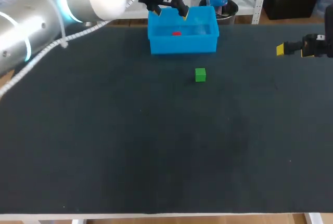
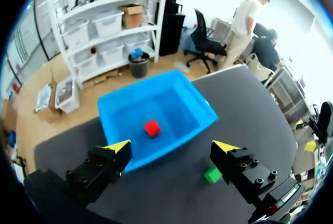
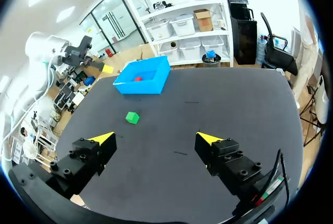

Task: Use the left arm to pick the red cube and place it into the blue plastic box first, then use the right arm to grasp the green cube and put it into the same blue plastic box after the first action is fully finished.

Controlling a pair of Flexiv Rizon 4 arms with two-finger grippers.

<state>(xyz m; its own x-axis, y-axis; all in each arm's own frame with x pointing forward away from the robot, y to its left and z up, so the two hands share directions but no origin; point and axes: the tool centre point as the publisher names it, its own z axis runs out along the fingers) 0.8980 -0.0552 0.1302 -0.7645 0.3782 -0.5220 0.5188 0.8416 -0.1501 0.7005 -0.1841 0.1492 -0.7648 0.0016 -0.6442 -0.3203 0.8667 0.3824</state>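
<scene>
The red cube (image 1: 176, 33) (image 2: 152, 128) (image 3: 138, 78) lies on the floor of the blue plastic box (image 1: 183, 43) (image 2: 123, 111) (image 3: 152, 84) at the table's far middle. My left gripper (image 1: 169, 12) (image 2: 173, 146) hangs open above the box, nothing between its fingers. The green cube (image 1: 200, 75) (image 2: 212, 174) (image 3: 132, 117) sits on the dark table in front of the box. At the table's right edge, away from both cubes, my right gripper (image 1: 281, 50) (image 3: 154, 139) is open and empty.
The dark table top (image 1: 156, 146) stretches bare in front of the green cube. My left arm (image 1: 62, 5) crosses the far left corner with its white cable (image 1: 36, 60) hanging over the table.
</scene>
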